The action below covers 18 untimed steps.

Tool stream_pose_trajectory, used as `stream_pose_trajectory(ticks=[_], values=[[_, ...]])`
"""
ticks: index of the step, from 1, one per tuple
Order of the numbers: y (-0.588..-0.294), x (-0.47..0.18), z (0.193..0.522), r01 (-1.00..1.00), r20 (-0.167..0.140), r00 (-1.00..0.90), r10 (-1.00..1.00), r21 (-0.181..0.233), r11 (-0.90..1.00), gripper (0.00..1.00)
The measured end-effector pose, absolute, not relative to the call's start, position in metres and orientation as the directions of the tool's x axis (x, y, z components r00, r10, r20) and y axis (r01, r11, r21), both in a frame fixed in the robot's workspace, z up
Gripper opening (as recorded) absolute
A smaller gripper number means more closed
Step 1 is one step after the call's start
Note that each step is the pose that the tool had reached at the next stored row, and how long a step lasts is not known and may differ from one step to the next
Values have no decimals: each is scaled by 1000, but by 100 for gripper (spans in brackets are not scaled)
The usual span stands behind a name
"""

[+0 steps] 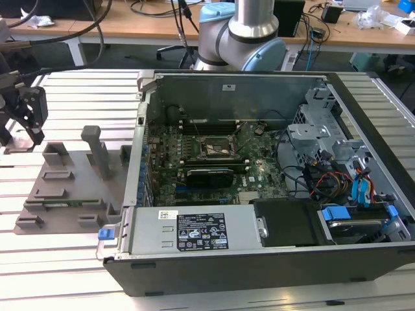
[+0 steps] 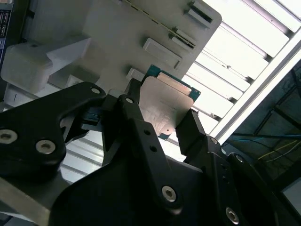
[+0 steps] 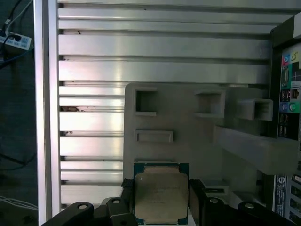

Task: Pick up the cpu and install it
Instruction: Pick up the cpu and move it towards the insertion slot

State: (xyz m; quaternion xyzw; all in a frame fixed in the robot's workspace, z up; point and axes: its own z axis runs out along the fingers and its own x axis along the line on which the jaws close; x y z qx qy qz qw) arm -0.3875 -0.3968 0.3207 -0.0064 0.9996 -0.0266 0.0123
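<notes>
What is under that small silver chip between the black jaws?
The grey parts tray with its moulded pockets lies below the cpu. The spot directly beneath is covered by the chip itself.

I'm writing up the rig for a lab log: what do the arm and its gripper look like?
The arm is a silver metal tube with rounded grey joints and pale blue caps. The gripper is matte black, built from flat angular linkage plates joined by silver round-headed screws, ending in two narrow black fingers.
</notes>
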Motion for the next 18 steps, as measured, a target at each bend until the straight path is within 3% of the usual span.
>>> stream_pose_trajectory(ticks=[3,18], values=[[-397,-387,342,-12,-24,-1000,-13,-53,999,55],[-397,-387,370,-12,-24,-1000,-13,-53,999,55]])
